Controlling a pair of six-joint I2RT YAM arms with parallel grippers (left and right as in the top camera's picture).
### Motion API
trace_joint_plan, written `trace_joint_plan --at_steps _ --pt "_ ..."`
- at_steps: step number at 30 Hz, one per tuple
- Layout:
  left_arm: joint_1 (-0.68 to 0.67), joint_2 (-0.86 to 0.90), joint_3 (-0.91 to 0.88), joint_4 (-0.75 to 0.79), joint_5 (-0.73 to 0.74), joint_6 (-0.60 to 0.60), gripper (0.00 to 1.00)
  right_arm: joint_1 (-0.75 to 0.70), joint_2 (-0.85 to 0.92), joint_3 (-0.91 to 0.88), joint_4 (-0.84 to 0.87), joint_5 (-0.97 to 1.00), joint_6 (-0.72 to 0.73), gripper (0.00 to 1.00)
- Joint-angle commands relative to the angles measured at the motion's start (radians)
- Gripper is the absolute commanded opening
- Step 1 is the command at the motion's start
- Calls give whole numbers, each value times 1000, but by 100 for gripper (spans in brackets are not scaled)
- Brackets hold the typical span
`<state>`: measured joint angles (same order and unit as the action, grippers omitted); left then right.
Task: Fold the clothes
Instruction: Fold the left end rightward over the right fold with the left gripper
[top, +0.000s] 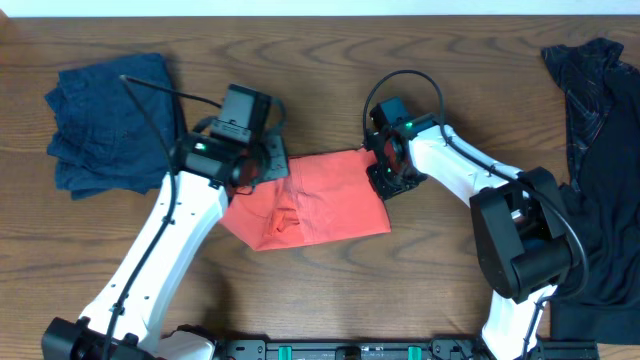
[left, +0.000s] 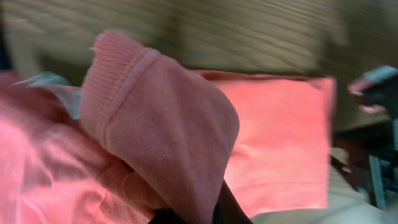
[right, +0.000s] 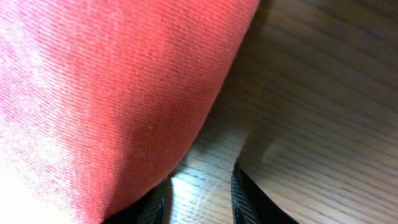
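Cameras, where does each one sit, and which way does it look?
Overhead: above the table, looking straight down at the coral-red shirt, navy-blue garment and black garment; both arms show.
Left wrist: on the left arm, looking across a pinched shirt fold toward what looks like the blurry right end effector; both dark fingers of its own show.
Right wrist: on the right arm, looking down at the shirt's edge and bare wood; its two fingertips show.
Shared: all three see the coral-red shirt.
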<state>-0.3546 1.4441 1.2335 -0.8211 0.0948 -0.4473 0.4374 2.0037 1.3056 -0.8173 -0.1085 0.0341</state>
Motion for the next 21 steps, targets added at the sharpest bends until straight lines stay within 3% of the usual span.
trace_joint_plan --at_steps 1,12,21 --pt "-30 3 18 10 2 -50 6 26 11 -31 4 -30 19 33" --pt "-171 64 18 126 2 -122 6 39 11 -34 -1 -30 41 33" --pt "-285 167 18 238 2 -248 7 55 11 -34 0 -30 74 33"
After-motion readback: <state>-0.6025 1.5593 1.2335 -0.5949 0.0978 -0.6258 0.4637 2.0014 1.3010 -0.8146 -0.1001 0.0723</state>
